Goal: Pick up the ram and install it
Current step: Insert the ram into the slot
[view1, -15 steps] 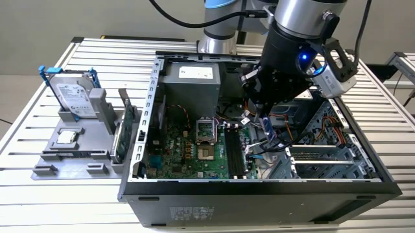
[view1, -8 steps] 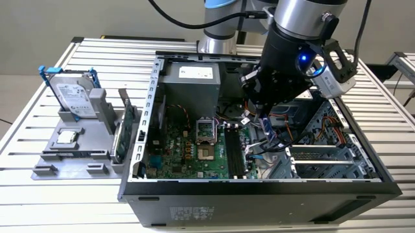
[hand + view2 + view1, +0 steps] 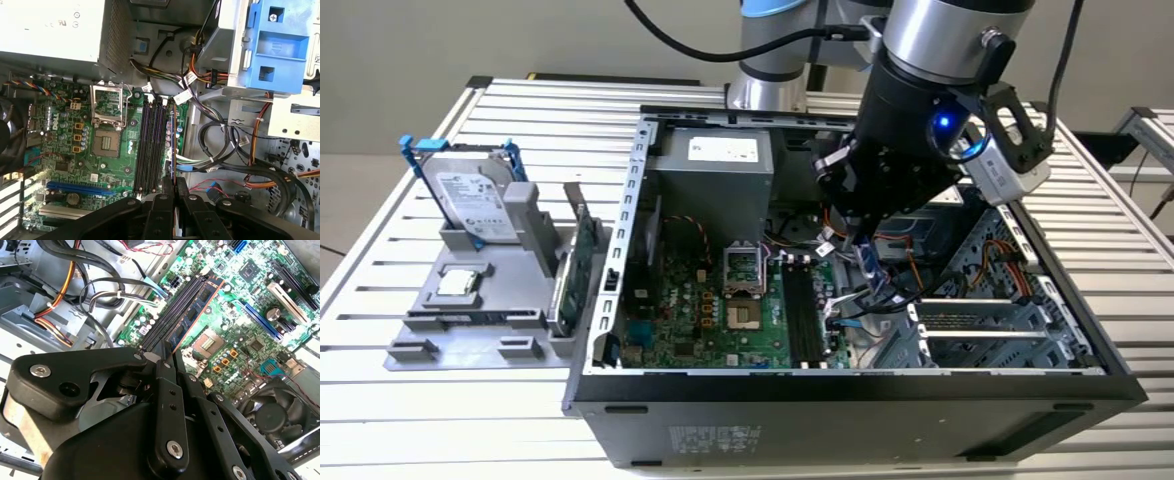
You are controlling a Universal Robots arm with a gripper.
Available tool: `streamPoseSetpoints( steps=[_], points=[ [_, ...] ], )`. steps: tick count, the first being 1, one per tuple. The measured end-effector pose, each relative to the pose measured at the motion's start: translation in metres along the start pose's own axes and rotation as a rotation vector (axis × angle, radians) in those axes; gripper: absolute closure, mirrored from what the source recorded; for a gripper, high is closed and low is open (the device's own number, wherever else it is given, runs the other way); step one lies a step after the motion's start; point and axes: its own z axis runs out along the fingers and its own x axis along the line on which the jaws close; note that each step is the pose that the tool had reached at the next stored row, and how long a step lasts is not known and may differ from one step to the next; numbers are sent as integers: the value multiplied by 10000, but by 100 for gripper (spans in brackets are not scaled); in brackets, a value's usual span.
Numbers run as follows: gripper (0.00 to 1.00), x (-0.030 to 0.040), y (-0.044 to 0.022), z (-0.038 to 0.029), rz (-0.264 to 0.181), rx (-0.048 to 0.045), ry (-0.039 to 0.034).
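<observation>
Broadly, a silver slatted metal table (image 3: 454,430) is carrying a black desktop computer case (image 3: 854,410) that is lying open on its side. A grey plastic parts holder (image 3: 507,300) is sitting just beside it on the exterior view's left. A silver-and-black robot arm (image 3: 947,40) is reaching down into the case, over the green motherboard (image 3: 707,310). Its black two-fingered hand (image 3: 861,245) is hanging above the row of long black memory slots (image 3: 150,145), near a tangle of coloured cables (image 3: 225,145). The hand is pinching the ram (image 3: 196,310), a long, thin, dark blue-green circuit-board stick with black chips. The stick is jutting out past the fingertips and running lengthwise along the slots, by the slot nearest the cables. Its lower edge is hovering above the slots, not touching them.
</observation>
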Motion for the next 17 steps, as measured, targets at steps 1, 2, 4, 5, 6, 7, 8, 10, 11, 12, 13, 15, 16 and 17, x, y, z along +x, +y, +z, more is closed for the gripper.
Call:
streamPoseSetpoints(
  steps=[1,2,4,5,6,7,8,10,11,12,13,15,16,17],
  points=[
    [100,0,0,0,0,0,0],
    [100,0,0,0,0,1,0],
    [100,0,0,2,0,-1,0],
    [100,0,0,2,0,0,0],
    [100,0,0,7,2,-3,-1],
    [100,0,0,14,20,-6,-2],
    [100,0,0,20,50,-1,0],
    [100,-1,0,33,151,2,1],
    [100,-1,0,41,221,0,2],
    [100,-1,0,46,295,0,1],
    [100,-1,0,52,369,0,2],
    [100,-1,0,67,573,-3,3],
    [100,-1,1,75,653,-1,4],
    [100,-1,0,77,681,6,6]
  ],
)
